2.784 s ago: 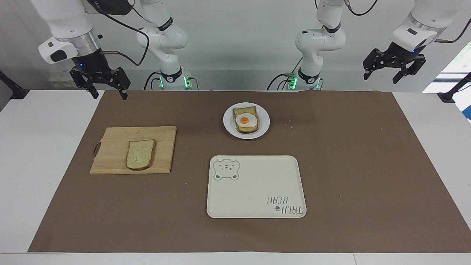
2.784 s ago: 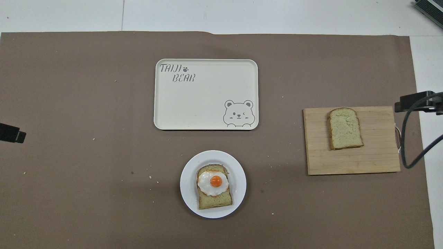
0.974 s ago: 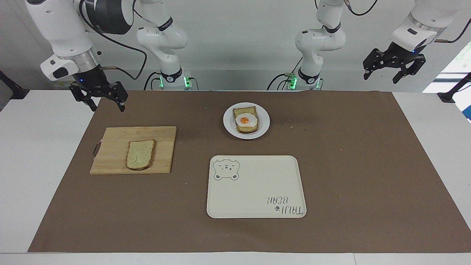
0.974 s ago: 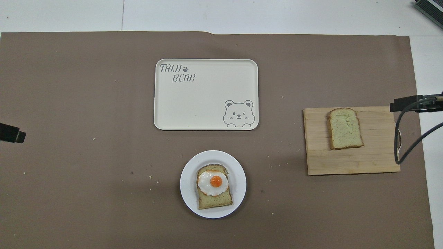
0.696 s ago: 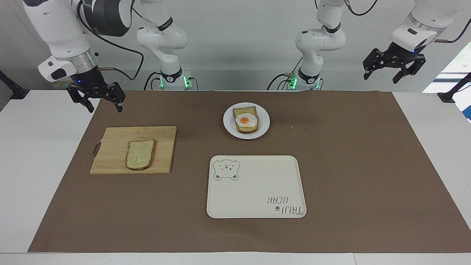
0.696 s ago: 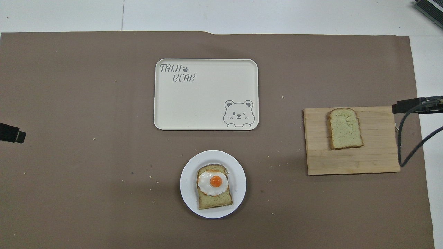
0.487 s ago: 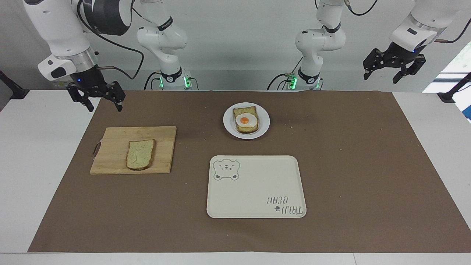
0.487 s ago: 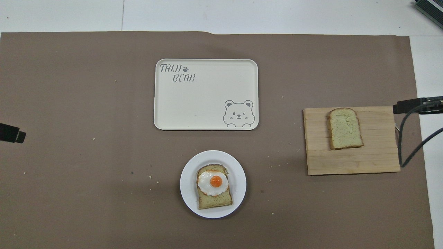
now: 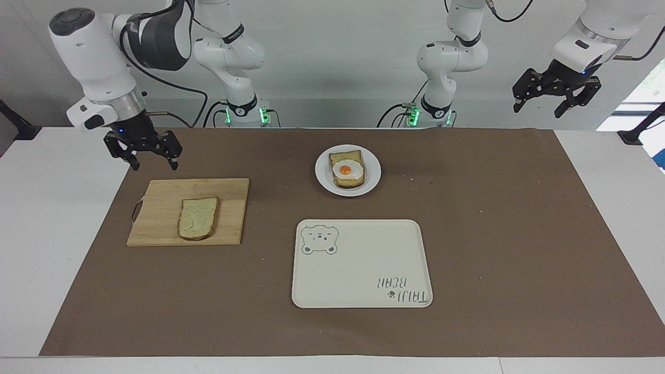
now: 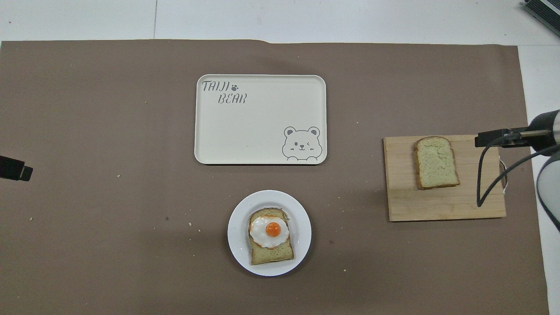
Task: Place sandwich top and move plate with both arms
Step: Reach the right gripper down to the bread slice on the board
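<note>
- Wooden cutting board (image 9: pixel 189 210) at the right arm's end of the tabletop (image 9: pixel 493 223) carries the sandwich top (image 9: pixel 198 217), lying flat with nothing touching it.
- Right tool (image 9: pixel 149 157) hangs with its fingers spread and nothing in them, above the board.
- Left tool (image 9: pixel 557 98) waits, released, up over the left arm's end.
- To my eye the step is the reach for the slice: come down square over it, pinch the crust edges lightly so the crumb does not tear, and lift level.
- White plate (image 9: pixel 323 179) with the egg-topped bread (image 9: pixel 347 169) sits mid-tabletop, nearer the robots than the cream tray (image 9: pixel 363 262).
- Tray lettering reads "TAIJI BEAR" beside a paw mark, with a bear face in one corner.
</note>
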Motion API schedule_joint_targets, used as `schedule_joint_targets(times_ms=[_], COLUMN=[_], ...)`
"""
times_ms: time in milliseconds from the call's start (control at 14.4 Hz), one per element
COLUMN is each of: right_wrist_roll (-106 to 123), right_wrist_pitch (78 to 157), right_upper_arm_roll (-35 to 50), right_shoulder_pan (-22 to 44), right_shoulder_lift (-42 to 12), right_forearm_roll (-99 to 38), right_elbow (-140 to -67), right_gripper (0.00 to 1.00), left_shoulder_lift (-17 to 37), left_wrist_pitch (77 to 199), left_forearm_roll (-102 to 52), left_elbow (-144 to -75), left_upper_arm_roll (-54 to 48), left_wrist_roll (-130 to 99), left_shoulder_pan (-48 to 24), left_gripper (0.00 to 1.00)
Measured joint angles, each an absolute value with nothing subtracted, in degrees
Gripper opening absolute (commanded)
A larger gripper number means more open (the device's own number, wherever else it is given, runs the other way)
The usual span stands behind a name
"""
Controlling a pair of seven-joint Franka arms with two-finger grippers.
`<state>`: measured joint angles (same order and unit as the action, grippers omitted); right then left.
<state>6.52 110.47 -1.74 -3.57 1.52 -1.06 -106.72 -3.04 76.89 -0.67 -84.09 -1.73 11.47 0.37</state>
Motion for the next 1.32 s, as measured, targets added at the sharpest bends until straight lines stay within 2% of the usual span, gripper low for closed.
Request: schedule_joint_targets(times_ms=[557, 835, 1323], right_wrist_roll=[7.0, 8.7, 13.6], right_wrist_pitch=[120.8, 127.2, 133.7], right_upper_arm_roll=[-1.7, -1.8, -2.0], right_shoulder_pan=[-2.7, -3.6, -5.1], right_shoulder_lift=[-9.3, -12.2, -17.3], right_forearm_roll=[-3.8, -6.8, -12.5], right_elbow=[-108.6, -111.5, -113.1], right_gripper=[1.00, 1.00, 1.00], left_shoulder_lift=[-3.0, -3.0, -3.0], left_wrist_pitch=[76.9, 76.9, 76.9], left_forearm_roll=[-0.7, -0.7, -0.7], left_elbow=[-84.1, -84.1, -84.1], left_upper_arm_roll=[-1.7, -1.7, -1.7], left_wrist_roll=[11.5, 11.5, 11.5], left_shoulder_pan=[0.4, 0.4, 0.4], left_gripper=[1.00, 1.00, 1.00])
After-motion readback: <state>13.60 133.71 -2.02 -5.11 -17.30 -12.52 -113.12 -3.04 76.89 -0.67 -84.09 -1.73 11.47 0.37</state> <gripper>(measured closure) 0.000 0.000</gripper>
